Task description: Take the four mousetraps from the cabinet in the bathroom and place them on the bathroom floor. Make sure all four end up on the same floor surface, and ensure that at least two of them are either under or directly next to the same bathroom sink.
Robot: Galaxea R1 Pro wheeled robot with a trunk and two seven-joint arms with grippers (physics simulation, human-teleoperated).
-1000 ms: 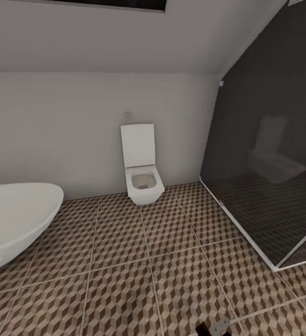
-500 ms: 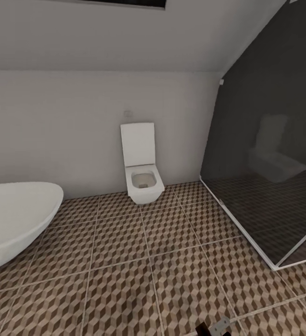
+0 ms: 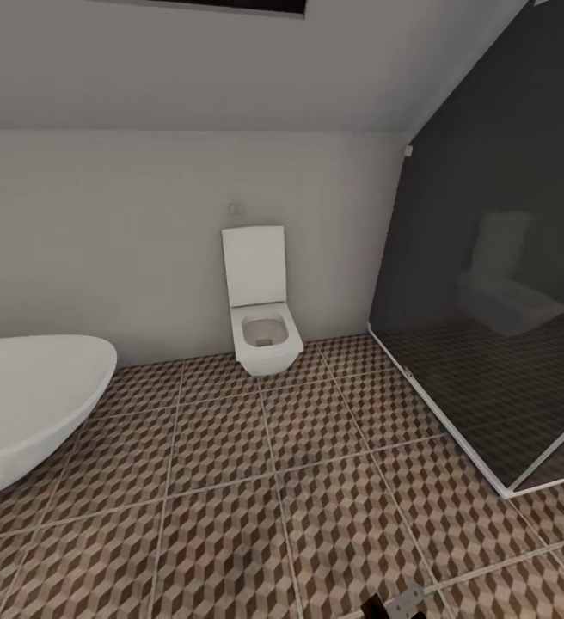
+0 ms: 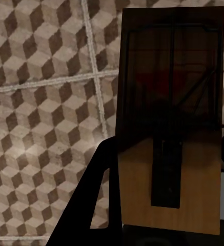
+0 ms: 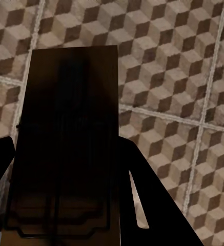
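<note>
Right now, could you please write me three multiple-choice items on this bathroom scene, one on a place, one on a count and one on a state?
1. Where does the bathtub lie in the head view?
A. at the left edge
B. behind the glass shower wall
C. right of the toilet

2. How many mousetraps are held in all?
A. none
B. one
C. two

3. How is the toilet lid?
A. shut flat
B. raised against the wall
C. missing

Answers:
1. A, the white tub lies left, on the bathroom floor.
2. C, the left gripper holds one mousetrap and the right gripper holds another mousetrap.
3. B, the lid stands upright above the open bowl.
</note>
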